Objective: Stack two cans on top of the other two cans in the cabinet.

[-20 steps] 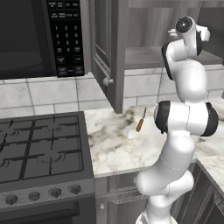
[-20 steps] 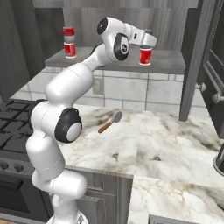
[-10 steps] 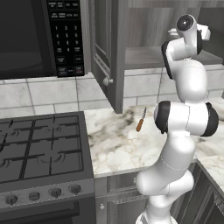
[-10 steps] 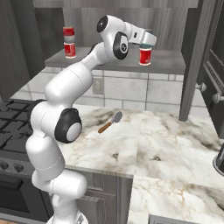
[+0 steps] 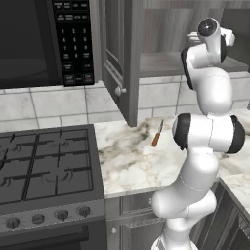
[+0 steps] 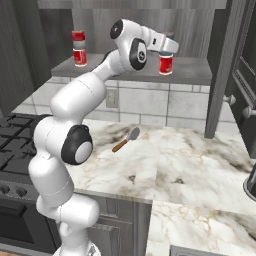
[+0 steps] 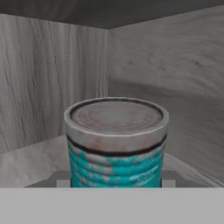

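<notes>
The gripper (image 6: 169,44) is clamped on the teal can (image 7: 116,144), holding it upright just above the red can (image 6: 165,63) on the cabinet shelf (image 6: 197,75), apparently to seat it flat on top. Another red can (image 6: 78,48) stands well off to its side.

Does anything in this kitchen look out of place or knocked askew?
Only one thing: a wooden-handled utensil lies loose and slantwise on the marble counter, away from everything else. The red cans on the cabinet shelf stand upright, and the teal can in the pincer is upright too. Nothing looks spilled.
</notes>
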Robot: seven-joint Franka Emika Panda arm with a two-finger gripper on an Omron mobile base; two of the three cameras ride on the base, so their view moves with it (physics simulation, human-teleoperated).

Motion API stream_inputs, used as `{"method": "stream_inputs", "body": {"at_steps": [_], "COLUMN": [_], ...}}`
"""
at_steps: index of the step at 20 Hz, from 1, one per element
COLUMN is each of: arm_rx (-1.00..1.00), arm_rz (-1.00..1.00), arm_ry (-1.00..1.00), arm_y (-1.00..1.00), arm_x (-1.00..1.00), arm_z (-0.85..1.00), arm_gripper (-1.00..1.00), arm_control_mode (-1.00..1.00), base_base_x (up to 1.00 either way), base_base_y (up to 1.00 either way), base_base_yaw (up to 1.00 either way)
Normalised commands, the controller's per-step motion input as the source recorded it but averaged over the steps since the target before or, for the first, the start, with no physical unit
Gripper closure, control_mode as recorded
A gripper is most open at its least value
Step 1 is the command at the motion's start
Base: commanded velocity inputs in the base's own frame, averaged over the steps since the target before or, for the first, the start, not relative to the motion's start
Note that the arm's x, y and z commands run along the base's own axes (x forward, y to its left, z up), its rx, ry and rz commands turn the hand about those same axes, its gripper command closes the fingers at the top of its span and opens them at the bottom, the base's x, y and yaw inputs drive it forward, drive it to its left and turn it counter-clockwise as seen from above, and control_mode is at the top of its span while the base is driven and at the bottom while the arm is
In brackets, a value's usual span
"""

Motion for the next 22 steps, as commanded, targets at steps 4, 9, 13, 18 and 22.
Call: {"method": "stream_inputs", "body": {"at_steps": [4,9,13,18,22], "arm_rx": [0.0,0.0,0.0,0.0,0.0], "arm_rz": [0.02,0.02,0.02,0.02,0.01], "arm_ry": [-0.09,-0.04,-0.02,0.0,0.0], "arm_y": [0.0,0.0,0.0,0.0,0.0], "arm_x": [0.09,0.08,0.05,0.06,0.05], "arm_z": [-0.23,-0.19,-0.15,-0.16,-0.14], "arm_gripper": [1.0,1.0,1.0,-1.0,-1.0], "arm_control_mode": [-1.0,-1.0,-1.0,-1.0,-1.0], "base_base_x": [0.0,0.0,0.0,0.0,0.0], "base_base_y": [0.0,0.0,0.0,0.0,0.0], "base_base_yaw": [0.0,0.0,0.0,0.0,0.0]}}
